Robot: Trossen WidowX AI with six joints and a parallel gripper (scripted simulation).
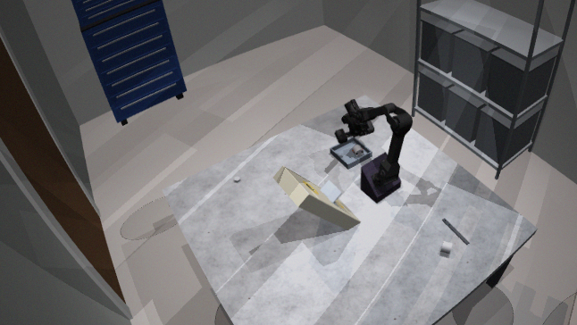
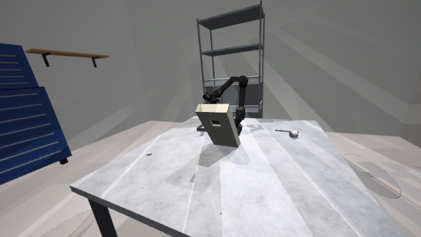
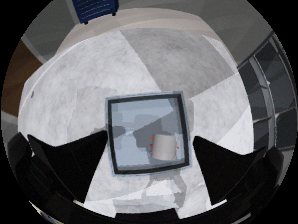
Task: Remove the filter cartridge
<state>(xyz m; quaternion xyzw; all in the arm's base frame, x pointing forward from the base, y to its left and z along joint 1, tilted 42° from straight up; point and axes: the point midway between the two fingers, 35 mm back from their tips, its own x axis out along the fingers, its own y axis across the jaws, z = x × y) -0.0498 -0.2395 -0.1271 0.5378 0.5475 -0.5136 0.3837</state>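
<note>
The filter cartridge (image 1: pixel 357 150) (image 3: pixel 164 147), a pale grey-pink cylinder, lies on its side on the floor of the blue-grey tray (image 1: pixel 340 160) (image 2: pixel 200 129) (image 3: pixel 145 97), near one corner. Small red marks show at its sides in the wrist view. My gripper (image 1: pixel 355 132) (image 3: pixel 150 139) is wide open and empty above the tray, with a gap to the cartridge. The cream service panel (image 1: pixel 328 212) (image 2: pixel 219 133) stands tilted on the table; a square opening shows in its back. The cartridge's slots cannot be made out.
A pale plate (image 1: pixel 330 191) stands out at the panel's face. A dark bar (image 1: pixel 455 231) and a white cylinder (image 1: pixel 446 248) (image 2: pixel 294 133) lie on the table on the far side of the arm's base from the tray. A small white piece (image 1: pixel 237 179) (image 2: pixel 149 153) lies beyond the panel.
</note>
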